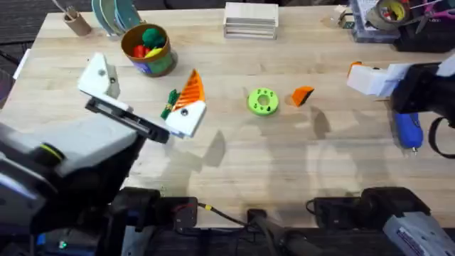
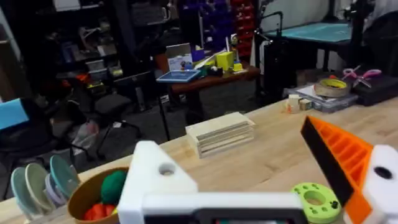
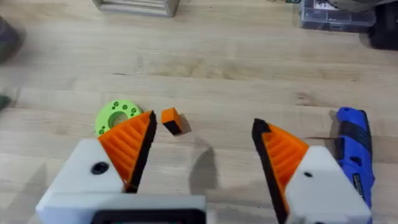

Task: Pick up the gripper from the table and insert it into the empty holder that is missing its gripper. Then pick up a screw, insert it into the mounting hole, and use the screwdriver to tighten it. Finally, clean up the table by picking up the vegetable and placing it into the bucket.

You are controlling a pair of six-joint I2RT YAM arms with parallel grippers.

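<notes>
Your left arm rises from the lower left, large and blurred under the overhead camera, and reaches forward over the surface (image 1: 234, 171). Its left gripper (image 1: 142, 99) has its fingers spread wide apart, holding nothing. One is a bare white holder (image 1: 99, 77) with an open mounting hole; the other white block carries an orange ribbed pad (image 1: 190, 89).

Your right arm comes in from the right edge, its right gripper (image 3: 199, 149) held above the wood and tilted down toward it. Both of its fingers (image 3: 127, 146) wear orange pads, and they stand well apart with nothing between them.

Count what lies before you. One loose orange gripper (image 1: 303, 95) rests on the surface just beside one flat green disc with holes (image 1: 263, 101). One blue screwdriver (image 1: 407, 131) lies near the right edge, below the right arm's white block. One slender green vegetable (image 1: 169, 104) lies just beside the left arm's padded finger, partly hidden by it. One bucket (image 1: 149, 50) stands at the far left of the surface, a short way behind the vegetable, with a round green toy and red and yellow pieces inside. One stack of pale wooden slats (image 1: 250, 20) sits at the far edge. You cannot make out any screw.
</notes>
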